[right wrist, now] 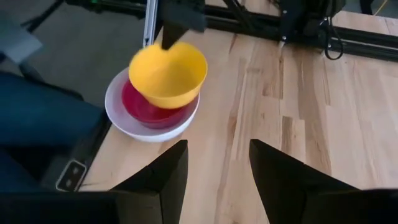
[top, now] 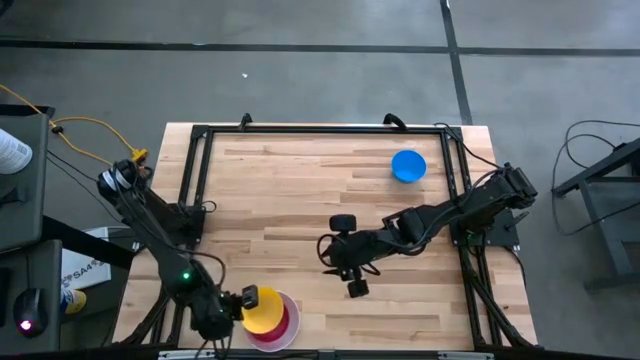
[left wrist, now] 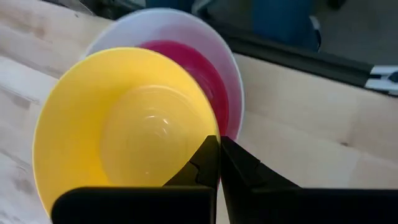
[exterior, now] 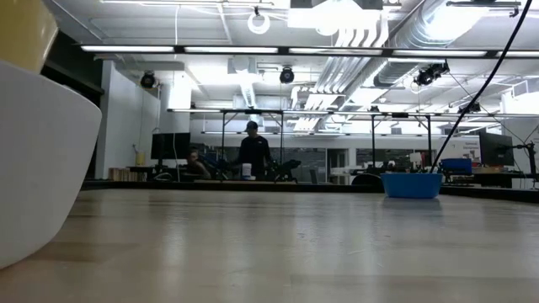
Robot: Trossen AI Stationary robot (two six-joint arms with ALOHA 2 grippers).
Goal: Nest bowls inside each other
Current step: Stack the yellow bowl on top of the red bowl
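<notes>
My left gripper (top: 240,300) is at the table's near left corner, shut on a yellow bowl (left wrist: 124,137). It holds this bowl over a pink-red bowl (right wrist: 146,109), which sits inside a larger white bowl (right wrist: 134,127). The white bowl stands on its base on the table. A blue bowl (top: 408,166) stands alone at the far right. My right gripper (right wrist: 217,149) hovers open over the middle of the table, pointing toward the stacked bowls, with nothing between its fingers. My left gripper pinches the yellow bowl's rim (left wrist: 210,132), with one finger (left wrist: 200,165) inside the bowl and one (left wrist: 242,168) outside. The fingers slant down onto the rim from the table's left. The bowl is mouth up, a little tilted, over the pink-red bowl; whether it touches that bowl I cannot tell.
A black metal frame (top: 320,130) runs round the table's far edge and sides. Bare wood lies between the stacked bowls and the blue bowl (exterior: 411,183). In the low view people stand in the room far behind the table.
</notes>
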